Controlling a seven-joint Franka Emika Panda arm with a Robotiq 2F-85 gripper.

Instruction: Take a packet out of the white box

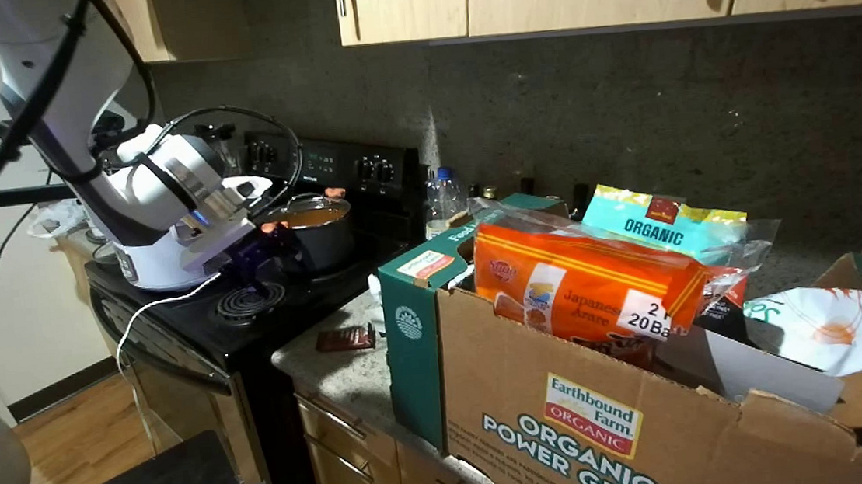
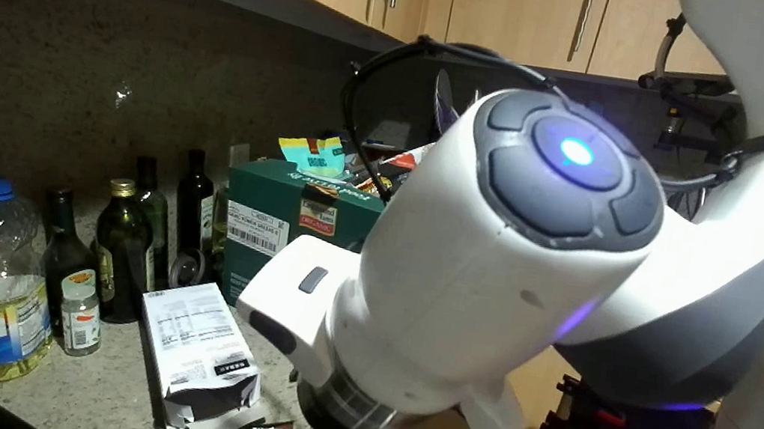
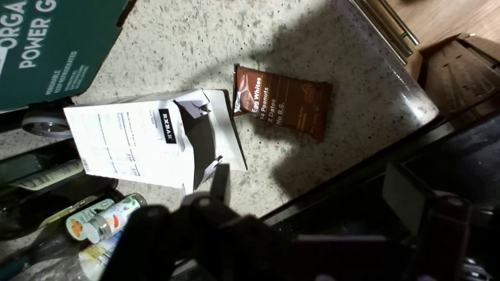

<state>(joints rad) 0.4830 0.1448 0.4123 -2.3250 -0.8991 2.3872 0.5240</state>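
The white box, printed RXBAR, lies on the worktop, torn end gaping toward the front corner beside the stove, its inside dark; nearer that corner lies a red-brown packet. The gripper stands spread apart. An exterior view shows a pot of amber liquid, then, seen there alone, an orange bag inside the green-and-brown carton.

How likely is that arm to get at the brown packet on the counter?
Probably yes: the tool is open, and in the wrist view nothing covers the brown packet; the white box lies beside it.
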